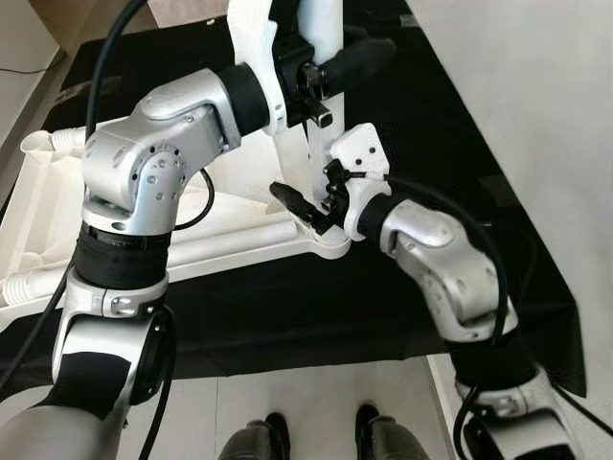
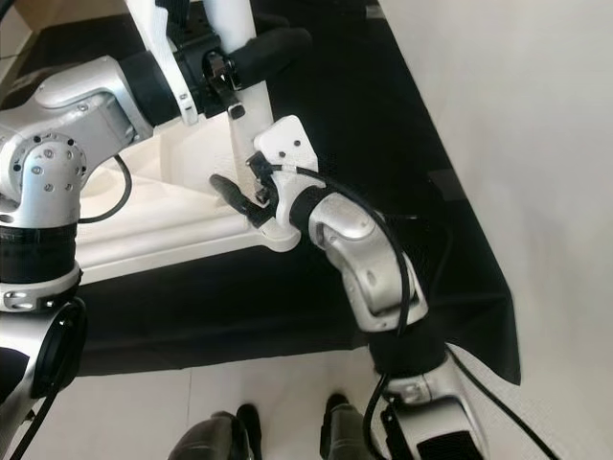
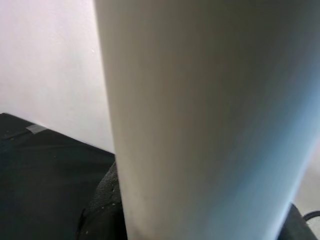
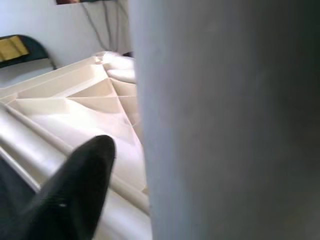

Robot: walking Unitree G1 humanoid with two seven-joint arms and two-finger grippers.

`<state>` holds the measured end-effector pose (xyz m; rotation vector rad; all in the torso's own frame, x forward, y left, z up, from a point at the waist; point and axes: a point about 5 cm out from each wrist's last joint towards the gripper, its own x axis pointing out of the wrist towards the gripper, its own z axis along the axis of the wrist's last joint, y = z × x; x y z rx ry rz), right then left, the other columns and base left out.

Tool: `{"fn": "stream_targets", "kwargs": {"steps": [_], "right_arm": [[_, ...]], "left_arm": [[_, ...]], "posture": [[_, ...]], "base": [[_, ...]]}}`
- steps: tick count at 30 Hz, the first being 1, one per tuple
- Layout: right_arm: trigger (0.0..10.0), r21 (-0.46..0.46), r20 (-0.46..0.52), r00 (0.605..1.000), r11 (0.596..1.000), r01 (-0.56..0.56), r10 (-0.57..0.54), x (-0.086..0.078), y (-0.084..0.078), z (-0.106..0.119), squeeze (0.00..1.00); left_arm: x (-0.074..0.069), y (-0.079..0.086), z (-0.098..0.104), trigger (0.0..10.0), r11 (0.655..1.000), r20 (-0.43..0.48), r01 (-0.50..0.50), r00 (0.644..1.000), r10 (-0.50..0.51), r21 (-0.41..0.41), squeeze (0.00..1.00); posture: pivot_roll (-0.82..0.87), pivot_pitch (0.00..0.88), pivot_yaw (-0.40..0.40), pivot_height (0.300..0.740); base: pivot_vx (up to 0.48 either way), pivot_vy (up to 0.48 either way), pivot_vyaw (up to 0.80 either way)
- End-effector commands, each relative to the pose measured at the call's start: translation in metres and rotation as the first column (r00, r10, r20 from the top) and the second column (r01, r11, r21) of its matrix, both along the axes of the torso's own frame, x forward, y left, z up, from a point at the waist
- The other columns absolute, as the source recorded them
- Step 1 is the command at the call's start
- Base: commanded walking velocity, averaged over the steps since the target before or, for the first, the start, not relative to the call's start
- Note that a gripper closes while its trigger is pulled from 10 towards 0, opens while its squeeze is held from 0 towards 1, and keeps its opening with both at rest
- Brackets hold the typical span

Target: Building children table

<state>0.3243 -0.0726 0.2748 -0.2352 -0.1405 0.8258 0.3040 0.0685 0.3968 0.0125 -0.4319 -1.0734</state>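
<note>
The robot stands at the near edge of a black cloth spread over a table, with the upside-down white tabletop lying on it, ribbed underside up. At the tabletop's near right corner a white leg stands upright in its socket. The right gripper sits low at that corner, one black finger lying along the ribbed underside just beside the leg's base; whether it is actually clamped on the leg cannot be told. It probably steadies the joint. Farther up, the left gripper is closed around the leg, black fingers wrapped about its shaft, likely to hold it plumb while it is pressed or twisted home.
</note>
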Motion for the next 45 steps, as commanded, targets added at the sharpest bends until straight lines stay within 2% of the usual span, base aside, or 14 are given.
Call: {"fn": "stream_targets", "kwargs": {"steps": [1,2,3,4,14,21,22,23,24,27,33,43,44,45], "right_arm": [[10.0,-0.015,-0.037,0.99,0.991,-0.134,0.134,0.0,0.011,0.002,0.55],[10.0,-0.016,-0.045,0.983,0.984,-0.176,0.175,0.002,0.009,0.006,0.4],[10.0,-0.016,-0.045,0.983,0.984,-0.176,0.175,0.002,0.009,0.006,0.4],[10.0,-0.015,-0.049,0.978,0.979,-0.202,0.201,0.004,0.008,0.009,0.0],[10.0,-0.159,-0.088,0.815,0.8,-0.579,0.573,0.022,0.008,0.024,0.0],[9.9,-0.185,-0.126,0.774,0.751,-0.633,0.621,0.027,0.013,0.024,0.0],[7.4,-0.197,-0.14,0.767,0.741,-0.641,0.626,0.029,0.016,0.024,0.0],[7.4,-0.197,-0.14,0.767,0.741,-0.641,0.626,0.029,0.016,0.024,0.0],[0.0,-0.209,-0.153,0.755,0.726,-0.656,0.638,0.031,0.018,0.023,0.0],[0.0,-0.268,-0.198,0.716,0.666,-0.696,0.669,0.034,0.023,0.017,0.0],[0.0,-0.317,-0.228,0.696,0.624,-0.714,0.681,0.037,0.022,0.014,0.0],[0.0,-0.315,-0.202,0.701,0.632,-0.708,0.684,0.039,0.02,0.012,0.0],[0.0,-0.28,-0.149,0.709,0.658,-0.699,0.689,0.04,0.018,0.015,0.0],[0.0,-0.28,-0.149,0.709,0.658,-0.699,0.689,0.04,0.018,0.015,0.0]], "left_arm": [[-0.007,-0.013,-0.007,0.0,0.996,-0.01,0.083,0.996,-0.083,0.018,0.0],[-0.007,-0.014,-0.007,0.0,0.996,-0.01,0.087,0.996,-0.086,0.016,0.0],[-0.007,-0.014,-0.007,0.0,0.996,-0.01,0.087,0.996,-0.086,0.016,0.0],[-0.008,-0.014,-0.007,0.0,0.996,-0.01,0.088,0.996,-0.088,0.015,0.0],[-0.013,-0.02,-0.005,0.0,0.992,-0.013,0.127,0.992,-0.127,0.015,0.0],[-0.014,-0.022,-0.005,0.0,0.99,-0.02,0.14,0.99,-0.139,0.02,0.0],[-0.013,-0.024,-0.006,0.0,0.989,-0.023,0.143,0.989,-0.143,0.023,0.0],[-0.013,-0.024,-0.006,0.0,0.989,-0.023,0.143,0.989,-0.143,0.023,0.0],[-0.013,-0.024,-0.006,0.0,0.989,-0.025,0.148,0.989,-0.148,0.025,0.0],[-0.012,-0.026,-0.006,0.0,0.986,-0.028,0.165,0.986,-0.164,0.035,0.0],[-0.012,-0.025,-0.004,0.0,0.982,-0.024,0.184,0.983,-0.183,0.042,0.0],[-0.006,-0.022,-0.006,0.0,0.982,-0.011,0.179,0.984,-0.179,0.055,0.0],[0.002,-0.017,-0.009,10.0,0.988,-0.043,0.153,0.988,-0.152,0.036,1.0],[0.002,-0.017,-0.009,10.0,0.988,-0.043,0.153,0.988,-0.152,0.036,1.0]], "posture": [[0.0,0.252,0.093,0.74],[0.0,0.252,0.093,0.74],[0.0,0.252,0.093,0.74],[0.0,0.251,0.094,0.74],[0.01,0.265,0.11,0.74],[0.02,0.273,0.117,0.74],[0.02,0.276,0.12,0.74],[0.02,0.276,0.12,0.74],[0.03,0.281,0.125,0.74],[0.03,0.287,0.128,0.74],[0.03,0.297,0.137,0.74],[0.03,0.303,0.141,0.74],[0.02,0.304,0.142,0.74],[0.02,0.304,0.142,0.74]], "base": [[0.0,0.0,0.0],[0.0,0.0,0.0],[0.0,0.0,0.0],[0.0,0.0,0.0],[0.0,0.0,0.0],[0.0,0.0,0.0],[0.0,0.0,0.0],[0.0,0.0,0.0],[0.0,0.0,0.0],[0.0,0.0,0.0],[0.0,0.0,0.0],[0.0,0.0,0.0],[0.0,0.0,0.0],[0.0,0.0,0.0]]}}
